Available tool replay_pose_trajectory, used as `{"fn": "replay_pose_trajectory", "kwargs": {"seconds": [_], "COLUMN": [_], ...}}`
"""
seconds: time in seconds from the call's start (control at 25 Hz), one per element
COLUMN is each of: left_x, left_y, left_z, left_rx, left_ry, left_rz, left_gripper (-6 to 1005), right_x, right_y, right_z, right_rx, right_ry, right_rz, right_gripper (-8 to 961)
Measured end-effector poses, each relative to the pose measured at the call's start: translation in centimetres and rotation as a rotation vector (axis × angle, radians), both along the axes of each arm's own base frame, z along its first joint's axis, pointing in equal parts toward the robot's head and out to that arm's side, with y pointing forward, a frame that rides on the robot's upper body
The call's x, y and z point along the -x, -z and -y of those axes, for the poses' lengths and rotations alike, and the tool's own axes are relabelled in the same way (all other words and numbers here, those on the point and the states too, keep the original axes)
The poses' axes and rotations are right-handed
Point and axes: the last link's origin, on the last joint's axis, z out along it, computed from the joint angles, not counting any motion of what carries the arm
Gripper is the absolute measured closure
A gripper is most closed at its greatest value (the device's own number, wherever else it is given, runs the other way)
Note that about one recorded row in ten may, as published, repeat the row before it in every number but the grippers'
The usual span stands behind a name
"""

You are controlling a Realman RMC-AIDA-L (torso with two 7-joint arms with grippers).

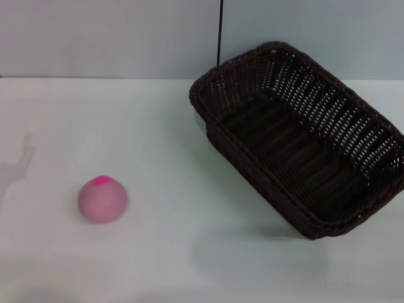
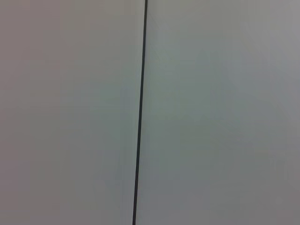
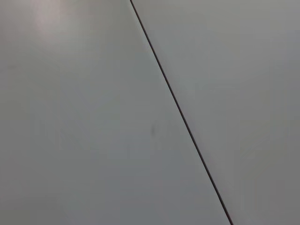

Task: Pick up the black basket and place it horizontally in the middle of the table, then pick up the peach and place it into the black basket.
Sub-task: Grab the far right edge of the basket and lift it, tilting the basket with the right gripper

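Note:
The black basket lies on the right side of the white table in the head view, set at a slant, its long side running from the back middle to the front right. It holds nothing. The peach sits on the table at the front left, pale pink with a magenta patch on top, well apart from the basket. Neither gripper shows in any view. Both wrist views show only a plain grey wall with a thin dark seam.
A grey wall stands behind the table's back edge, with a thin dark vertical seam above the basket. A faint shadow falls on the table at the far left.

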Motion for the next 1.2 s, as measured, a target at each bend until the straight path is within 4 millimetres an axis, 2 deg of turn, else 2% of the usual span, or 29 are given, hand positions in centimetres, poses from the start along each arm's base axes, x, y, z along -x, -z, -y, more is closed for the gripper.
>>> {"fn": "replay_pose_trajectory", "kwargs": {"seconds": [0.08,0.2,0.32,0.36,0.4,0.44,0.52,0.6,0.64,0.72,0.76,0.8,0.84,0.88,0.96,1.0,1.04,1.16,1.2], "left_x": [0.0,0.3,0.5,0.5,0.5,0.5,0.5,0.4,0.4,0.2,0.2,0.0,0.0,0.0,0.0,0.0,0.0,0.0,0.0], "left_y": [-0.1,-0.2,-0.3,-0.3,-0.3,-0.2,-0.1,0.1,0.1,0.1,0.1,0.0,0.0,0.0,0.1,0.2,0.4,0.7,0.8], "left_z": [0.0,-0.2,-0.6,-0.6,-0.6,-0.5,-0.3,-0.2,-0.2,-0.2,-0.2,0.0,0.0,0.2,0.6,0.8,1.0,1.4,1.5], "left_rx": [0.002,0.022,0.044,0.049,0.053,0.056,0.057,0.064,0.064,0.067,0.066,0.063,0.063,0.063,0.071,0.077,0.085,0.104,0.107], "left_ry": [0.002,0.003,0.003,0.004,0.005,0.005,0.006,0.014,0.014,0.024,0.032,0.046,0.046,0.051,0.059,0.059,0.059,0.058,0.058], "left_rz": [0.01,0.031,0.019,0.021,0.026,0.031,0.036,0.042,0.042,0.055,0.065,0.078,0.078,0.081,0.084,0.084,0.084,0.085,0.085], "left_gripper": [206,206,206,206,206,206,207,207,207,207,207,207,207,207,207,207,207,208,208], "right_x": [-0.3,-0.9,-0.6,-0.3,0.7,0.7,2.0,4.3,4.3,5.8,6.4,7.3,7.3,7.6,7.7,7.7,7.7,7.8,7.9], "right_y": [-0.7,-3.6,-6.9,-7.9,-10.1,-10.1,-11.8,-13.7,-13.7,-14.4,-14.4,-13.9,-13.9,-13.6,-12.5,-11.3,-11.3,-9.6,-8.5], "right_z": [0.1,0.6,1.1,1.2,1.3,1.3,1.1,0.2,0.2,-0.9,-1.5,-3.0,-3.0,-4.0,-6.0,-7.8,-7.8,-10.2,-11.6], "right_rx": [0.028,0.156,0.317,0.386,0.519,0.519,0.631,0.771,0.771,0.868,0.93,1.049,1.049,1.106,1.205,1.279,1.279,1.328,1.339], "right_ry": [-0.013,-0.052,-0.065,-0.057,-0.017,-0.017,0.044,0.167,0.167,0.237,0.27,0.32,0.32,0.347,0.384,0.395,0.395,0.388,0.394], "right_rz": [0.002,0.017,0.026,0.023,0.034,0.034,0.063,0.134,0.134,0.19,0.204,0.224,0.224,0.226,0.228,0.232,0.232,0.247,0.268], "right_gripper": [286,287,287,287,287,287,286,286,286,286,286,287,287,287,287,286,286,286,287]}}
